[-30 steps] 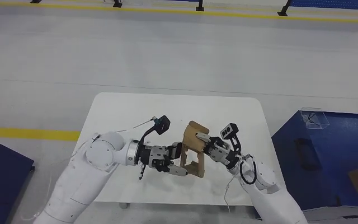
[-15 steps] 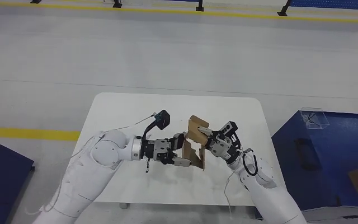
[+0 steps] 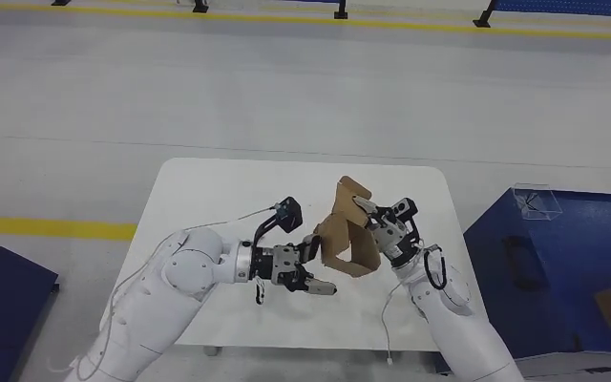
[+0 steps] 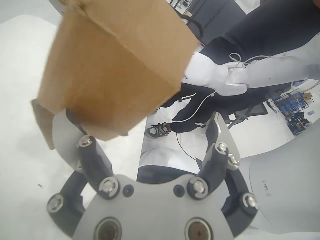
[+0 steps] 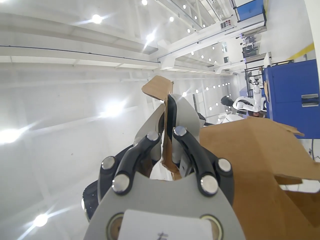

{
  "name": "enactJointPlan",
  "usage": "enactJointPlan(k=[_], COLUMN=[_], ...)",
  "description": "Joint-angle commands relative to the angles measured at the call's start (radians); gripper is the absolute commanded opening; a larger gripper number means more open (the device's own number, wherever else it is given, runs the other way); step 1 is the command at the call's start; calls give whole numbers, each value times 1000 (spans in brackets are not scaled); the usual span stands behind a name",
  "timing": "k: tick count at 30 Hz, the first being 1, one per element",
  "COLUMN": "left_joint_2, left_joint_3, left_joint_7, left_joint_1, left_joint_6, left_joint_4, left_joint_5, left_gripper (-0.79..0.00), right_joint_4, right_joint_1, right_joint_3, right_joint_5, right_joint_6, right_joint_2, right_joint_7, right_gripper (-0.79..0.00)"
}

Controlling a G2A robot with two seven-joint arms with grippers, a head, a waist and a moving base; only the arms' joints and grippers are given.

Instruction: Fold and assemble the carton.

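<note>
The carton (image 3: 346, 236) is a brown cardboard one, partly opened out into a sleeve. It hangs tilted over the middle of the white table (image 3: 210, 191), between my two arms. From the top view it looks lifted off the surface, with one loose flap (image 3: 351, 184) sticking up at its far end.

My right gripper (image 5: 167, 106) is clenched on a thin cardboard flap of the carton (image 5: 250, 151). The sheet stands edge-on between the two fingers (image 5: 186, 116), and its torn-looking end runs down toward my palm. The rest of the box spreads out to one side of that grip. In the top view, my right gripper (image 3: 363, 205) sits at the carton's upper right side.

My left gripper (image 4: 140, 126) is released, its jaws spread wide. The carton (image 4: 115, 71) hangs just ahead of it. The lower edge of the box overlaps one finger (image 4: 62, 131), but I cannot tell whether they touch. The other finger stands well apart from the cardboard. From above, my left gripper (image 3: 323, 270) is at the carton's near left corner, well above the table (image 4: 20, 76).

A blue cabinet (image 3: 535, 267) stands on the floor to the right of the table, and a yellow line (image 3: 67, 229) runs along the floor to the left.
</note>
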Motion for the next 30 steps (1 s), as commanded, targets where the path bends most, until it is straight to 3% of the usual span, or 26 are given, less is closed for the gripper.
enactJointPlan(k=[1,12,20,23,30], left_joint_2=[-2,-13,13,24,24], left_joint_3=[10,55,-25,-72,-72], left_joint_7=[4,16,37,63,63], left_joint_1=[-2,-37,7,25,25], left_joint_6=[-11,-23,-98,-115,-115], left_joint_4=[-11,9,0,-9,-9], left_joint_5=[9,39,46,73,73], left_gripper=[0,0,0,0,0], right_joint_4=[1,1,14,26,26], right_joint_1=[1,1,17,26,26], right_joint_3=[-1,-1,58,73,73], right_joint_5=[2,2,188,205,205], right_joint_6=[3,3,114,134,134], right_joint_2=[0,0,-11,-12,-12], right_joint_7=[1,1,-73,-84,-84], right_gripper=[-785,-785,-785,-785,-785])
